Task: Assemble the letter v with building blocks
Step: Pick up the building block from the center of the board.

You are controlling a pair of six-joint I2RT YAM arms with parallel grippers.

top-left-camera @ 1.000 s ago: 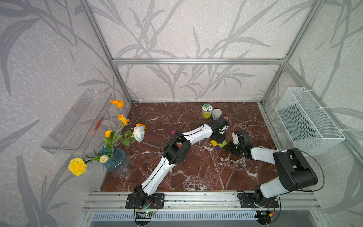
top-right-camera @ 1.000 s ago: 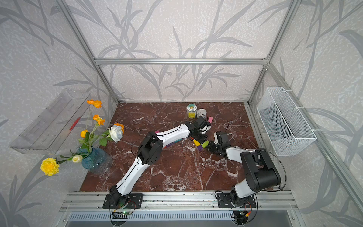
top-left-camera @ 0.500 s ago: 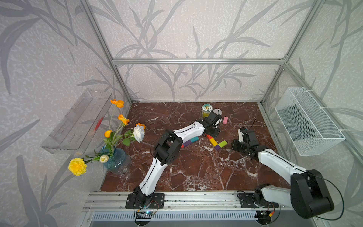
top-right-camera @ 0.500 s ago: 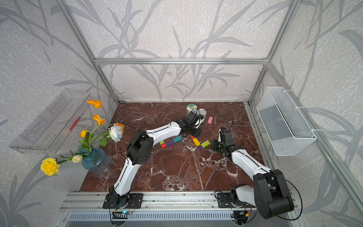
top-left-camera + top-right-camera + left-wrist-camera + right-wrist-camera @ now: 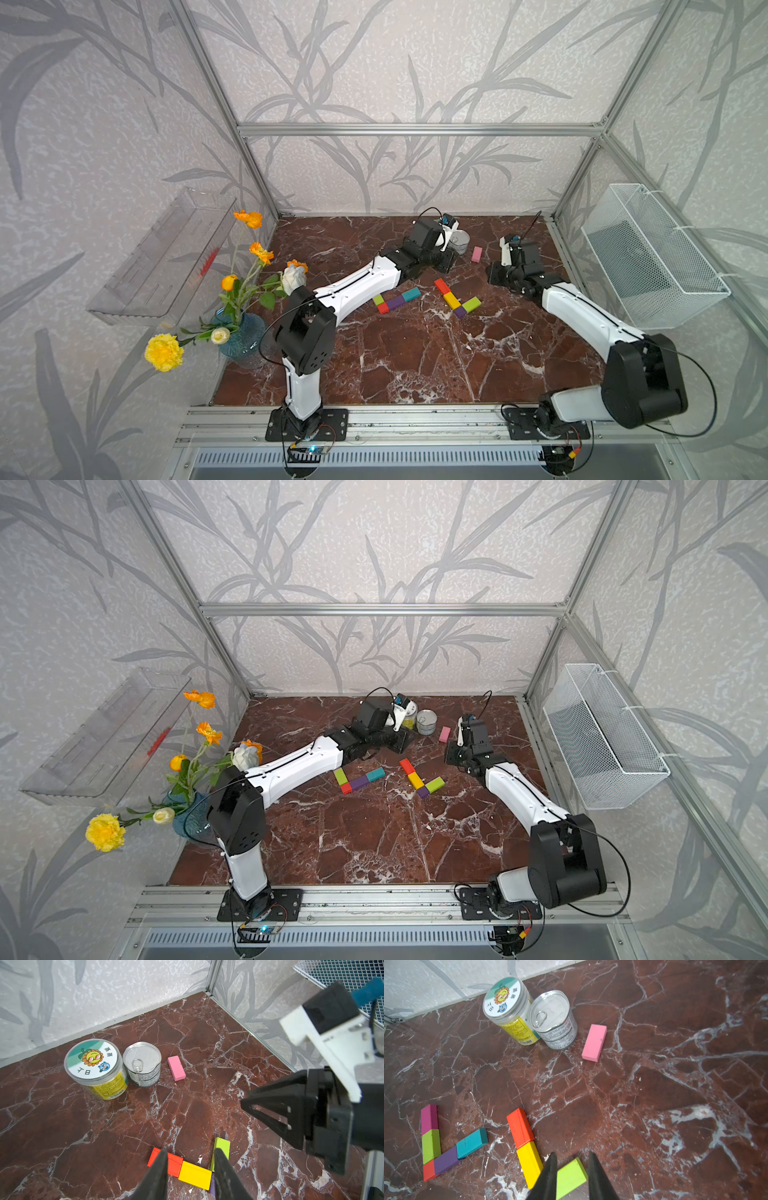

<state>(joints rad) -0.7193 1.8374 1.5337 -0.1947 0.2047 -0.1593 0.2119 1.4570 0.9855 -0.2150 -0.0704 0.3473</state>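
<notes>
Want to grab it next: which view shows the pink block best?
Right wrist: the pink block is large, whole and unobstructed. Left wrist shows the block whole but smaller; in both top views the block is tiny.

The reddish-brown marble tabletop [image 5: 104, 1126] under me is polished, smooth and kinda glossy. The small rectangular pink block [image 5: 176, 1068] has a matt painted finish, and the round silver tin can [image 5: 143, 1064] is shiny bare metal. The fingers [image 5: 158, 1174] on my left claw [image 5: 190, 1152] are matt black plastic.
</notes>
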